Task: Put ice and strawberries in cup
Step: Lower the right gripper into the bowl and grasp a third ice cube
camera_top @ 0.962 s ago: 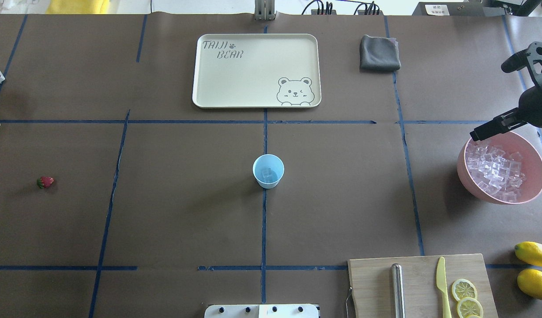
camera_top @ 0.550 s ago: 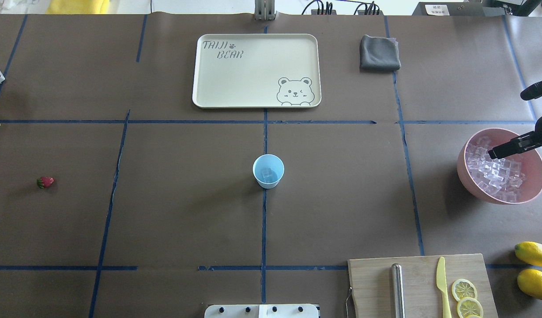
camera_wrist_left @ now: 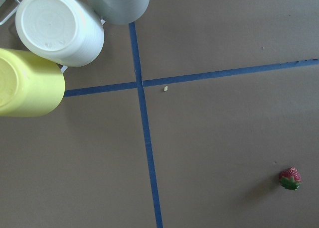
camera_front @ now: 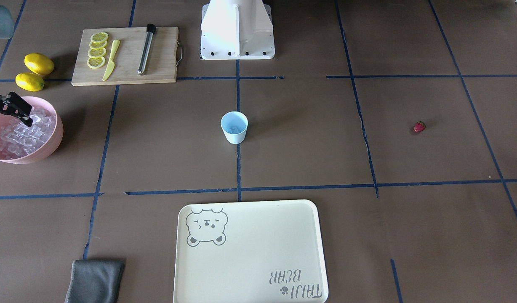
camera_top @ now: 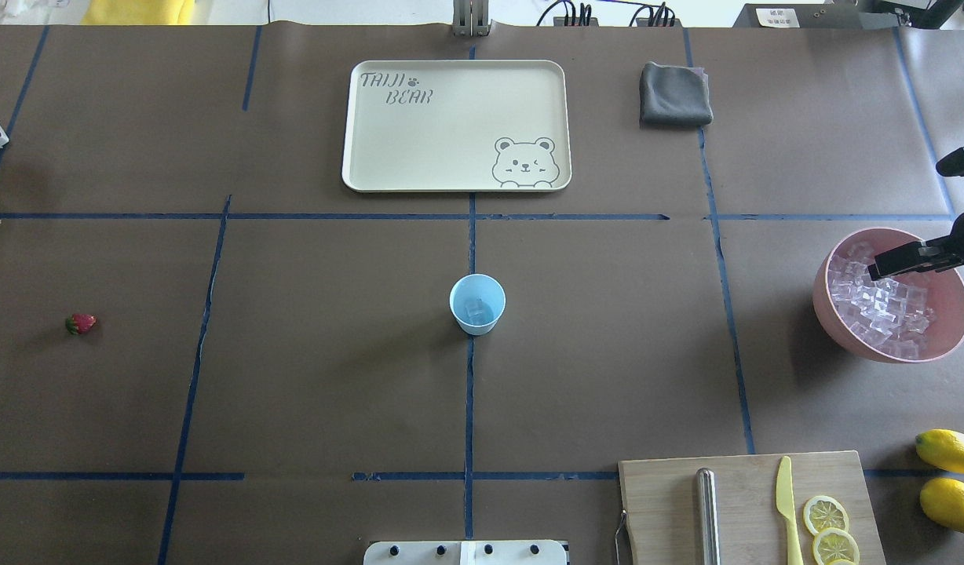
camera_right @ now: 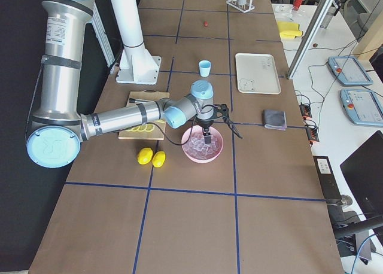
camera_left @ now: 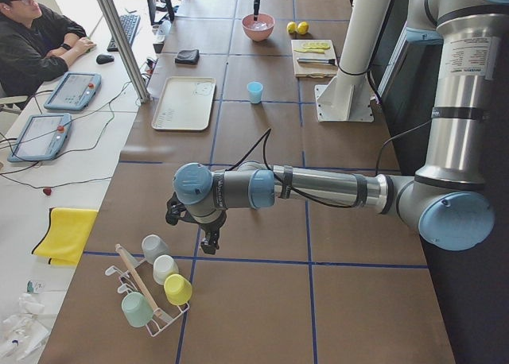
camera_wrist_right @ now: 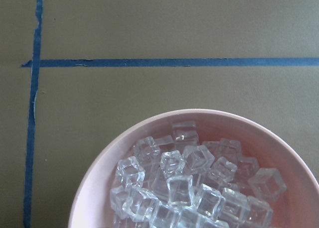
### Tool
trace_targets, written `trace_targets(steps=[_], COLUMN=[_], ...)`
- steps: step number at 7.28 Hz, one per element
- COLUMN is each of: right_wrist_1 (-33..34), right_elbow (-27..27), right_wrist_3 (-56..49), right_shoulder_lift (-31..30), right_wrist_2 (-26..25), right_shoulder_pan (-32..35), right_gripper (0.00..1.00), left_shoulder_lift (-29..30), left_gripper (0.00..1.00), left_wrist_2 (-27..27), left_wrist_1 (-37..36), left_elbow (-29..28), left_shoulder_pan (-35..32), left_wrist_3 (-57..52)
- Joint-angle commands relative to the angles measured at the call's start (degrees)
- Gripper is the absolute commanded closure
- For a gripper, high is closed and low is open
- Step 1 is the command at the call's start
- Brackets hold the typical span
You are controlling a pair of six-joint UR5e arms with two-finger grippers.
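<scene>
The right gripper (camera_top: 878,271) comes in from the right edge of the overhead view, its dark fingers reaching over the upper left part of the pink bowl (camera_top: 831,329). We cannot tell how far apart its jaws stand, and we see nothing held in it. The ice (camera_top: 890,310) lies heaped in that bowl, directly under the fingertips, so we judge the coming move to be a short drop straight down onto a cube, not a move sideways. In the right wrist view the pile fills the lower half of the frame, its cubes lying at all angles, so no long axis matters. Whether the fingertips touch the pile we cannot say.

The cup (camera_top: 476,304) stands upright at the centre of the overhead frame, well apart from the bowl and to its left. Something clear and cube-like seems to sit in its bottom. The strawberry (camera_top: 81,322) lies alone at the far left. The left gripper (camera_left: 205,235) is the nearer one to it, and the left wrist view shows the berry in its lower right corner. We cannot tell that gripper's opening either.
</scene>
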State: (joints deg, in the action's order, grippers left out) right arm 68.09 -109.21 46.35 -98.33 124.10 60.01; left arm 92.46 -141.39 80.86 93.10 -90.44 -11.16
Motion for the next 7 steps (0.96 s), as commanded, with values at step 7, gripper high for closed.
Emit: trace_targets(steps=[7], right_wrist_1=[-9.4], right_elbow=[0.0], right_wrist_3=[25.4], right_shoulder_lift=[-5.7], right_wrist_2=[-4.1], right_shoulder_pan=[-7.8], right_gripper=[0.12], left_shoulder_lift=[0.0], left_gripper=[0.00], left_wrist_2=[-1.1], left_wrist_1=[0.0], left_elbow=[0.1], left_shoulder_pan=[0.2], left_wrist_3=[-0.1])
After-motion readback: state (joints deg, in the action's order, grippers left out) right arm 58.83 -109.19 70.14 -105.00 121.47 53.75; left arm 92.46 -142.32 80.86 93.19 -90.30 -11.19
